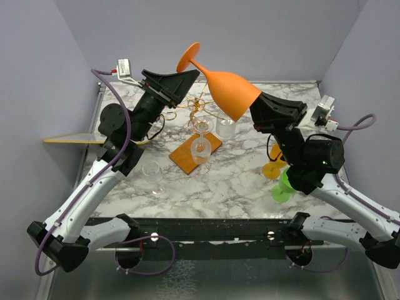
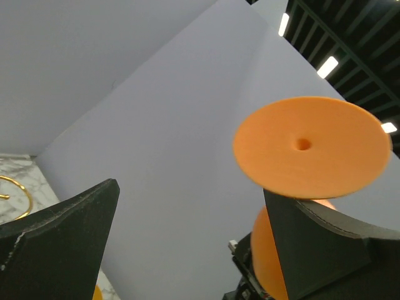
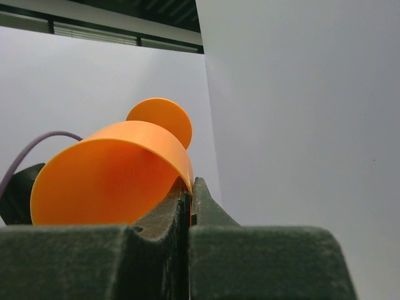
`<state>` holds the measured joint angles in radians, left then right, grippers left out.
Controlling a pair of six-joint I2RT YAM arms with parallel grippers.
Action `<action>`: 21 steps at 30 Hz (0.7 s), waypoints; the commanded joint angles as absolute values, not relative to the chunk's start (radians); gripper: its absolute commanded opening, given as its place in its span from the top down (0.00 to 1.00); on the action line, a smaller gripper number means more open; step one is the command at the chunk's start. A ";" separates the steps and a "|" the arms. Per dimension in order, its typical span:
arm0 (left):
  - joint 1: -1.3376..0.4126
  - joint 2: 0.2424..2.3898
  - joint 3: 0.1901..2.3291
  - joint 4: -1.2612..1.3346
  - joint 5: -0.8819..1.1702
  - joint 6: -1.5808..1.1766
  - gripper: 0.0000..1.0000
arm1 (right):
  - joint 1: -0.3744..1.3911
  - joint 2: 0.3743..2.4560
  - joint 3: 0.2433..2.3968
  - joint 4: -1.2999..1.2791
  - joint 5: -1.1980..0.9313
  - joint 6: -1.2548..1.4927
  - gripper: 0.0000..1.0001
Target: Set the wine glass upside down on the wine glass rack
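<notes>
we saw the orange wine glass (image 1: 228, 89) held tilted in the air above and behind the wine glass rack (image 1: 185, 157), its foot up and to the left. the right gripper (image 1: 255, 107), right of the rack, pinched the bowl's rim. the left gripper (image 1: 187, 80), up-left of the rack, sat beside the stem, jaws spread. a clear glass (image 1: 200, 147) was at the rack, over its wooden base. a second clear glass (image 1: 154, 175) stood left of the rack, a tumbler (image 1: 226, 129) just right, and a small orange glass (image 1: 274, 169) and a green glass (image 1: 284, 189) farther right.
</notes>
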<state>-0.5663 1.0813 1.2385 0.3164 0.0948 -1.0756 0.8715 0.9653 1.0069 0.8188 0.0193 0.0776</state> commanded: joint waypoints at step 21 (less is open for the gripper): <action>-0.618 0.863 1.064 0.453 -0.173 -1.237 0.01 | 0.876 1.073 1.002 1.007 0.027 0.075 0.99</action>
